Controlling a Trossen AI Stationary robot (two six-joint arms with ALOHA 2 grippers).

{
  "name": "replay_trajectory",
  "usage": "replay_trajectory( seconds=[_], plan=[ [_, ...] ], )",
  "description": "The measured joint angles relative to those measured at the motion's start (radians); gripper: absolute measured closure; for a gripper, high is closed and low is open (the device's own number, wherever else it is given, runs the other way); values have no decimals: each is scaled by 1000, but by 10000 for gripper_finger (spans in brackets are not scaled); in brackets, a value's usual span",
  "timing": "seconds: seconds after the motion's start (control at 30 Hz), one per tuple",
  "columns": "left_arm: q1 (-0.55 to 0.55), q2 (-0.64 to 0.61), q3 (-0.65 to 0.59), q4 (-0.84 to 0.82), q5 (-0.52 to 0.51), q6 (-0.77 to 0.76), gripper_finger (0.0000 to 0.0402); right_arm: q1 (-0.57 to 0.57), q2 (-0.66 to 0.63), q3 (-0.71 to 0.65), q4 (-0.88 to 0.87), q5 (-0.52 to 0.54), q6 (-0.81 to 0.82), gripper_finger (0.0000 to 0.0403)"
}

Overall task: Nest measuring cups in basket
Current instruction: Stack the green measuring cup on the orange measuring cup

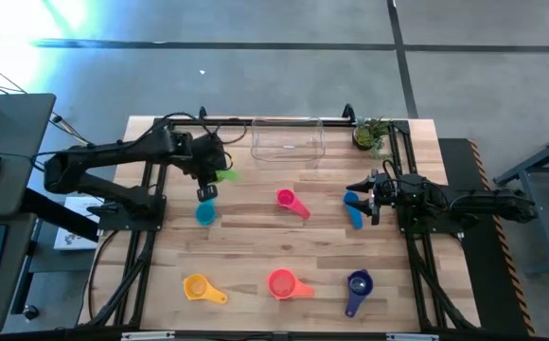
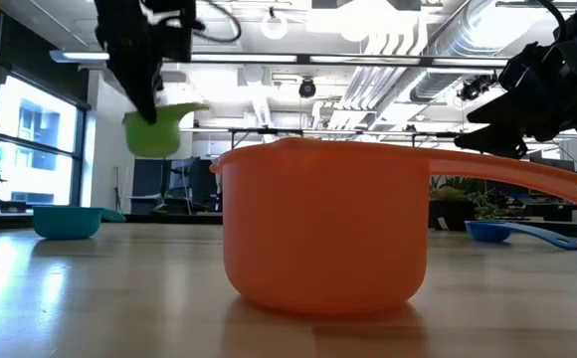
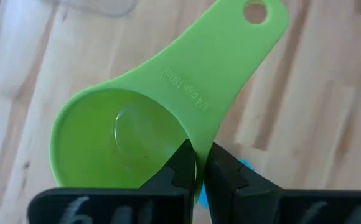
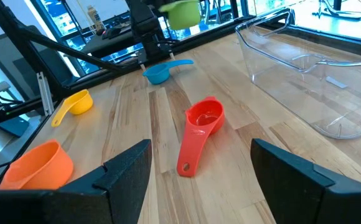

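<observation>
green measuring cup (image 3: pixel 137 124), hole in handle, pinched at rim by left hand (image 3: pixel 196 171).

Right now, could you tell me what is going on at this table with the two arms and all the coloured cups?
The left gripper has pinched the green measuring cup by its rim and holds it in the air, above the table near the clear basket, which looks empty. The right gripper waits open by the blue cup. The teal, pink, yellow, orange and purple cups lie scattered on the wood.
</observation>
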Motion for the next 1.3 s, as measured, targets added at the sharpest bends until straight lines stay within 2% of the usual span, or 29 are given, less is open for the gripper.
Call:
replay_trajectory(
  seconds=[0.43, 0.77, 1.03, 1.3],
  plan=[
    [-355, 19, 106, 0, -60, -263, 390, 0, 0, 0, 0, 0, 0, 137],
    [-595, 122, 172, 10, -119, -463, 389, 0, 0, 0, 0, 0, 0, 137],
    [-712, 264, 281, 23, -177, -524, 389, 0, 0, 0, 0, 0, 0, 137],
    [-763, 429, 421, 80, -240, -527, 389, 0, 0, 0, 0, 0, 0, 137]
  ],
)
